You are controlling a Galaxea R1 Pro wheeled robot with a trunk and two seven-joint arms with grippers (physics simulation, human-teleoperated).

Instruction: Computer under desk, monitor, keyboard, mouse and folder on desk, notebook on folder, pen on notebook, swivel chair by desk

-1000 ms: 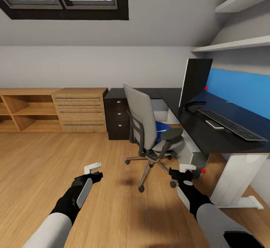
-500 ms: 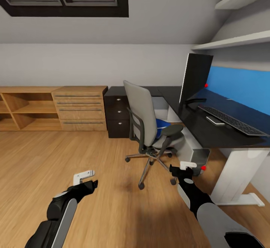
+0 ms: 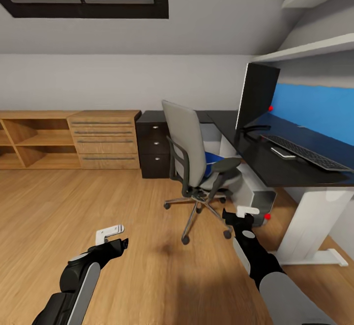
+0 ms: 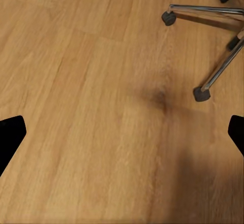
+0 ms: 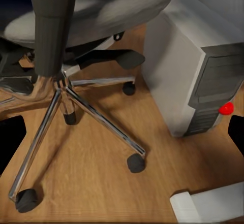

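The swivel chair (image 3: 201, 167) is seen on the wood floor (image 3: 147, 266) just beside the desk (image 3: 275, 167), a blue folder (image 3: 214, 158) lying on its seat. The monitor (image 3: 258, 96) and keyboard (image 3: 307, 152) are placed on the desk top; the computer (image 5: 198, 66) stands beneath it. The left gripper (image 3: 112, 236) and right gripper (image 3: 241, 216) are held low over the floor, jaws spread wide, nothing gripped.

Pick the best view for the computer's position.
Right wrist view: the computer shows large, standing on the floor beside the swivel chair base. The head view shows it small under the desk. The left wrist view shows floor and chair casters.
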